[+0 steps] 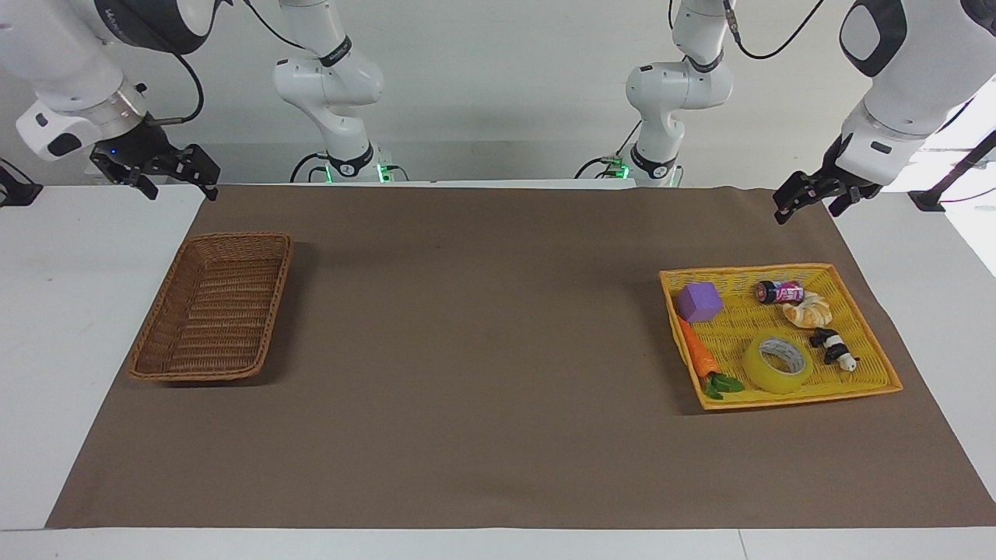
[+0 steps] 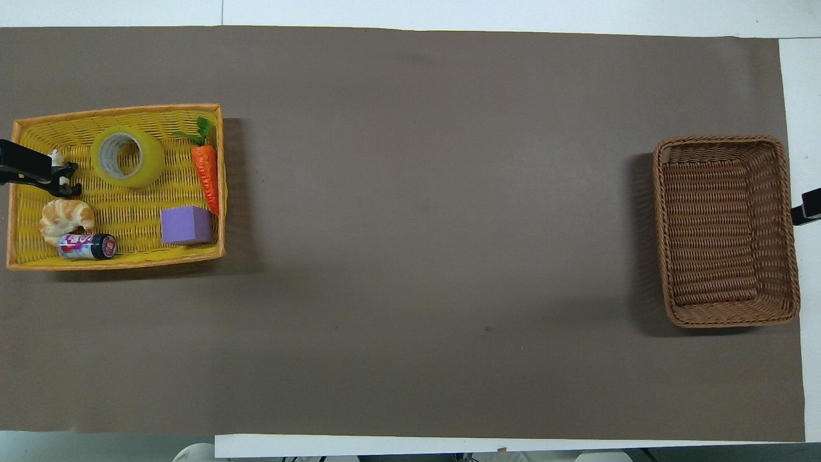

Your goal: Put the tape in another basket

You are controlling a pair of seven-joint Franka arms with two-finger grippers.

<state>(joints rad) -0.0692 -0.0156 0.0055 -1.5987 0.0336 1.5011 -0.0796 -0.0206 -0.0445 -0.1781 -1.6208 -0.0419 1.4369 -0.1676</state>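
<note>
The tape (image 1: 776, 364) is a yellow roll lying flat in the yellow-orange basket (image 1: 747, 270), in the part farther from the robots; it also shows in the overhead view (image 2: 127, 156). The dark brown wicker basket (image 1: 233, 236) stands empty at the right arm's end of the table (image 2: 718, 138). My left gripper (image 1: 813, 206) is open and empty, raised by the yellow basket's outer edge (image 2: 25, 168), apart from the tape. My right gripper (image 1: 177, 185) (image 2: 807, 206) is open and empty, raised beside the brown basket.
The yellow basket (image 2: 115, 109) also holds a purple cube (image 2: 186, 225), a toy carrot (image 2: 205, 170), a croissant (image 2: 64, 218), a small can (image 2: 88, 246) and a black-and-white toy (image 1: 834, 349). A brown mat (image 1: 482, 350) covers the table between the baskets.
</note>
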